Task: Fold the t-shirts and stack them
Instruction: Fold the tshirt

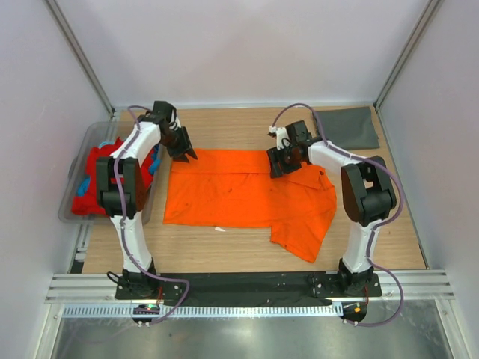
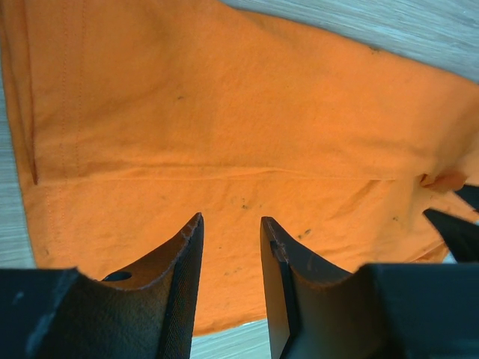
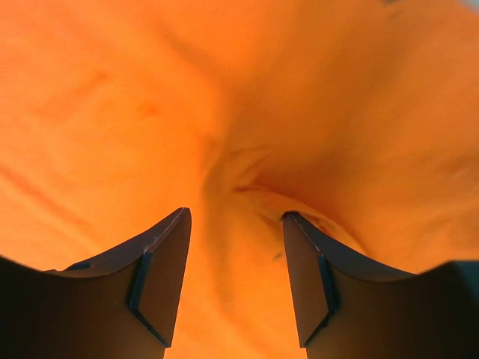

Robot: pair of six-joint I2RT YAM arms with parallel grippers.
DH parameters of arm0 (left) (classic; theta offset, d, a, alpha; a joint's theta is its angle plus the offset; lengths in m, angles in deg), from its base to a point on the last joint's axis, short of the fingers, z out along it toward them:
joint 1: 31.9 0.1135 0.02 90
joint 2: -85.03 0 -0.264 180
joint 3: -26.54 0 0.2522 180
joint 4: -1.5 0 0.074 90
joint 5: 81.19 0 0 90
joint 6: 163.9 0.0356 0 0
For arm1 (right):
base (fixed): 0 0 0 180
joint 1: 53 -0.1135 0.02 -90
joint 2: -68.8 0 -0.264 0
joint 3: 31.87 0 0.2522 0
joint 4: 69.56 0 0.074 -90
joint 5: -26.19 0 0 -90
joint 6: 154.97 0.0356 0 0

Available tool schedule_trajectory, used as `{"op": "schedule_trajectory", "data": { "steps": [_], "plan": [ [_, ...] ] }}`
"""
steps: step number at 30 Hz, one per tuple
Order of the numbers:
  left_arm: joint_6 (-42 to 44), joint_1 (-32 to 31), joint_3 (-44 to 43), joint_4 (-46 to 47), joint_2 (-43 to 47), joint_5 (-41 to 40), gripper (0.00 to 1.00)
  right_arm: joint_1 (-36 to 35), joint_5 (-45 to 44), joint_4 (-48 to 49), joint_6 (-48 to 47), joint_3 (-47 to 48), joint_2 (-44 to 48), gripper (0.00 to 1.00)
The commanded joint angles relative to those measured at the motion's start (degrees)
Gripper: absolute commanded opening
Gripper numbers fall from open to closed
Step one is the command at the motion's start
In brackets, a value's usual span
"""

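Observation:
A bright orange t-shirt (image 1: pixel 239 196) lies spread on the wooden table, one sleeve sticking out at the near right. My left gripper (image 1: pixel 185 152) hovers over its far left corner, open, with flat cloth (image 2: pixel 224 112) under the fingers and nothing between them (image 2: pixel 230 218). At the shirt's far edge near the collar my right gripper (image 1: pixel 278 166) is also open. There the cloth (image 3: pixel 150 97) puckers, and a fold lies over the tip of the right finger (image 3: pixel 299 224). A dark grey t-shirt (image 1: pixel 350 129) lies folded at the far right corner.
A clear plastic tub (image 1: pixel 77 166) stands at the table's left edge, holding red cloth (image 1: pixel 93 179) and a bit of blue (image 1: pixel 153 163). White walls and aluminium posts close in the back and sides. A small white scrap (image 1: pixel 220 229) lies by the shirt's near hem.

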Motion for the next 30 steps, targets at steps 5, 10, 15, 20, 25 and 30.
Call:
{"op": "schedule_trajectory", "data": {
  "steps": [5, 10, 15, 20, 25, 30],
  "plan": [
    [0.24, -0.15, 0.67, 1.50, 4.01, 2.41, 0.37, -7.88, -12.87, -1.26, 9.83, -6.72, 12.07, 0.56],
    [0.76, -0.15, 1.98, 1.68, 5.50, 1.97, 0.38, -11.14, -16.39, -3.98, 16.15, -9.70, 16.99, 0.49],
    [0.68, -1.38, 3.04, 1.77, 6.56, 2.06, 0.39, -11.14, -23.85, -4.34, 22.39, -10.68, 23.14, 0.46],
    [-4.66, -6.47, 6.11, 7.81, 8.22, 4.16, 0.38, -8.68, -37.30, -8.64, 35.48, -7.78, 23.15, 0.45],
    [-12.15, -14.82, 10.16, 17.56, 8.85, 5.74, 0.38, -5.17, -42.68, -9.79, 46.64, -11.54, 23.68, 0.45],
    [-20.65, -21.49, 13.75, 27.06, 7.88, 5.66, 0.37, 3.60, -35.93, -4.00, 44.82, -18.66, 25.53, 0.41]
  ]
}}
